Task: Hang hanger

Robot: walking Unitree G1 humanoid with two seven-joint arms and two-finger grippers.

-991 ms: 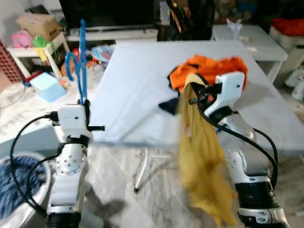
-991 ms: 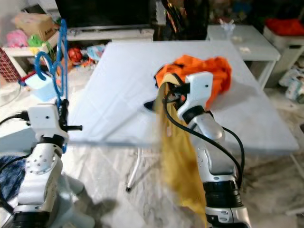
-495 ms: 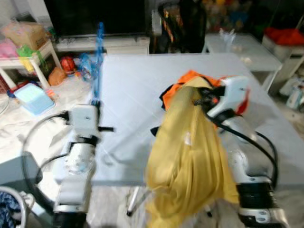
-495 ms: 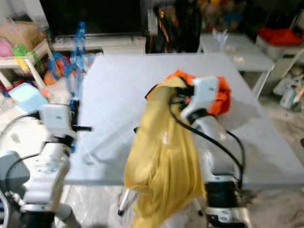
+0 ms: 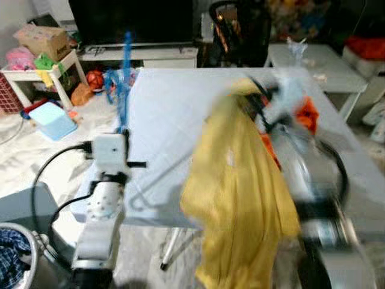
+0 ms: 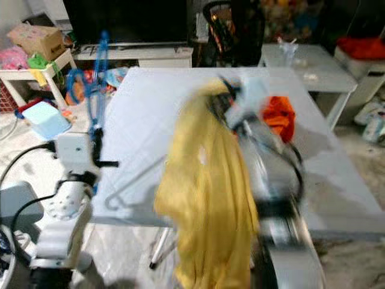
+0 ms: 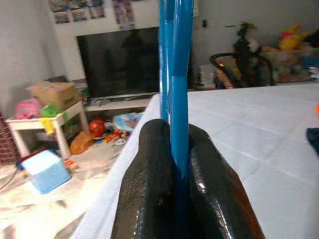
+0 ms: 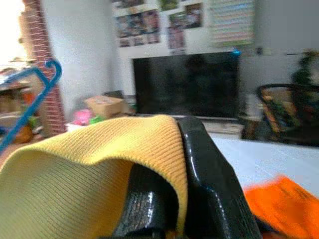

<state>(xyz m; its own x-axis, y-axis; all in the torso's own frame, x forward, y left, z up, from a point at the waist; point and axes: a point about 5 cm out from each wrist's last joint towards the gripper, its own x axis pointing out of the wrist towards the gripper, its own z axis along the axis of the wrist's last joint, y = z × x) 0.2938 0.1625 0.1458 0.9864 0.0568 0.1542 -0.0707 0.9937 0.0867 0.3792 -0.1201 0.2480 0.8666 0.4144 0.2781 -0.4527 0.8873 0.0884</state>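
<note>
Two grippers are at work over a pale grey bench point(image 5: 174, 108). Left gripper point(image 7: 172, 164) is clamped on a blue hanger point(image 5: 123, 78), which stands upright from its fingers point(image 7: 149, 184) at the bench's left edge, the hook end curling toward the robot's left above the floor clutter. Right gripper point(image 8: 174, 199) is closed on a fold of a yellow garment point(image 5: 240, 198), the knit pinched between its black fingers point(image 8: 209, 174); the right arm is blurred in the head views, raised over the bench's middle. That garment hangs from the gripper in a long drape, its lower part falling past the near bench edge toward the floor, well apart from the hanger. An orange cloth point(image 6: 278, 117) lies on the bench just behind the right arm, partly hidden by it. Behind the bench stand a dark television point(image 5: 132, 21) on a low white stand and a black chair point(image 5: 237, 30). To the robot's left, a cardboard box point(image 5: 43, 39) sits on a small white table, and a light blue box point(image 5: 53, 119) lies on the floor near it.
</note>
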